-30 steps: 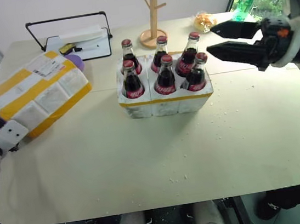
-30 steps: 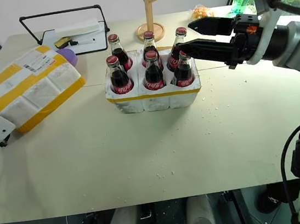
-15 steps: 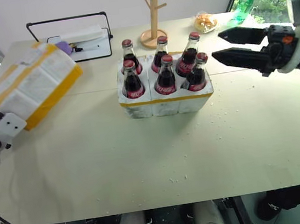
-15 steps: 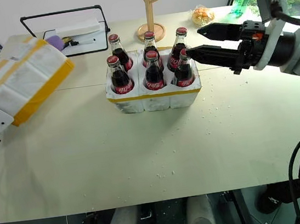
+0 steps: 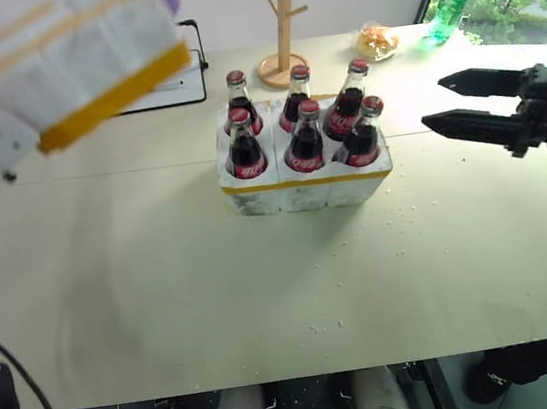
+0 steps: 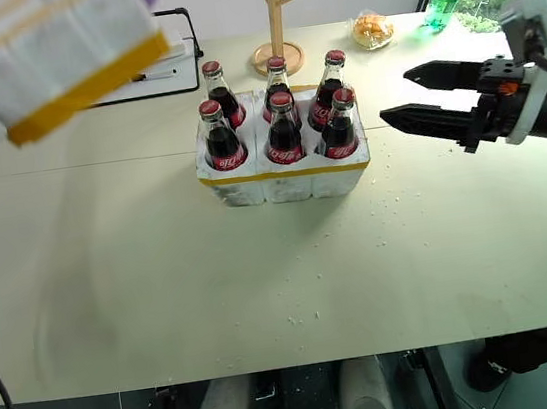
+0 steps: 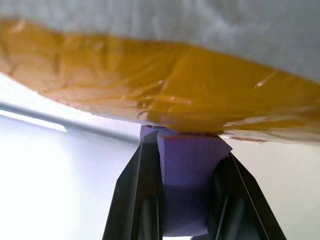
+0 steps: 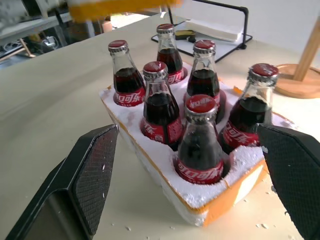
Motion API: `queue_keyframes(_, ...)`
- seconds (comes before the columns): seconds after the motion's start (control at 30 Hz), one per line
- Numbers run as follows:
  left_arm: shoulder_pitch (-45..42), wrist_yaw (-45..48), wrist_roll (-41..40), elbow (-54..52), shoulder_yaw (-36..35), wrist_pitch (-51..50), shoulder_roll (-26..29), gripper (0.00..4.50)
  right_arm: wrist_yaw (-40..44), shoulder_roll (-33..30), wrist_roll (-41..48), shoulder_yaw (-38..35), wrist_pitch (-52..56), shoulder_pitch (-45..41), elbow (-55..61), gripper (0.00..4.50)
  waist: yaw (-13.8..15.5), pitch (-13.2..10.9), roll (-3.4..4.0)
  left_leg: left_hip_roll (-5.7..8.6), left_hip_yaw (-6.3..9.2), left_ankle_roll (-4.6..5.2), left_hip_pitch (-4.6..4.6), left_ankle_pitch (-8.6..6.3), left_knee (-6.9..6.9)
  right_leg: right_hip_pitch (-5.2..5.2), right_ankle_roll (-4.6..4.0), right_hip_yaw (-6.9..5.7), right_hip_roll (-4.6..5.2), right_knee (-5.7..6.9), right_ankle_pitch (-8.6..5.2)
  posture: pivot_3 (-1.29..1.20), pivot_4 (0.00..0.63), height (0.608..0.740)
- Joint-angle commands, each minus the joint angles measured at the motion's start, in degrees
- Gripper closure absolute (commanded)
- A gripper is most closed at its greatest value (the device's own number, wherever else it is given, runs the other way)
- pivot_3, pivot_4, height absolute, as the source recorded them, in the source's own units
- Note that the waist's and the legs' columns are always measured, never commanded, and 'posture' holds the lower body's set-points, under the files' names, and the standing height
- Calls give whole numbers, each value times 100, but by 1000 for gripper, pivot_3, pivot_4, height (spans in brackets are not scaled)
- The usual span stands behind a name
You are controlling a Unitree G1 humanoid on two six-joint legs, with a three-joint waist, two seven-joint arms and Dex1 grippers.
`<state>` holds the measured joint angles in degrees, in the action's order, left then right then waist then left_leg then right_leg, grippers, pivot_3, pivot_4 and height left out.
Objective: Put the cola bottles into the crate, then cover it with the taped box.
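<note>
The taped box (image 5: 73, 59) hangs in the air above the far left of the bench (image 5: 264, 286), well apart from the crate (image 5: 305, 175), where all 6 cola bottles (image 5: 302, 135) stand in their wells. Being foam, it likely handles light but crumbly, and bulky for 1 claw. The left claw (image 7: 187, 200) is clamped on a purple block (image 7: 187, 185) under the box's yellow tape, which looks the sound place to hold. The left wrist view reveals that grip; the head views give the box's tilt. The right claw (image 6: 420, 94) stands wide open and empty beside the crate.
</note>
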<state>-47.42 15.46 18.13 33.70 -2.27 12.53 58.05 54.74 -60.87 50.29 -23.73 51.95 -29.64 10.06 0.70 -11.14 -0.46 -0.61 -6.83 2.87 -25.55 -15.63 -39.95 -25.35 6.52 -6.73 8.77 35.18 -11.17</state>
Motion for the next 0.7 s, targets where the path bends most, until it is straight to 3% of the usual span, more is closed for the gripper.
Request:
queue_keyframes(0.03, -809, 589, -204, -512, 157, -194, -233, 4055, -110, -82, 17, -439, -99, 143, 247, 0, -1, 0, 0, 0, -2, 0, 4, 0, 0, 4, 1, 1, -1, 0, 0, 0, 150, 740)
queue_keyframes(0.4, -1297, 2008, -86, -2006, 1112, -407, -1278, 4055, -393, -42, 164, -972, -7, 632, 552, 0, 1, 0, -1, -6, -24, 2, 7, 3, -6, 7, 3, 5, -10, -1, -1, 0, 150, 740)
queue_keyframes(0.7, -712, 2180, 575, -2799, 1467, -649, -1345, 4055, -634, 56, 280, -1117, -41, 813, 669, 0, 1, 0, -1, -8, -23, 2, 11, 3, -7, 7, 3, 10, -11, -3, -1, 0, 150, 740)
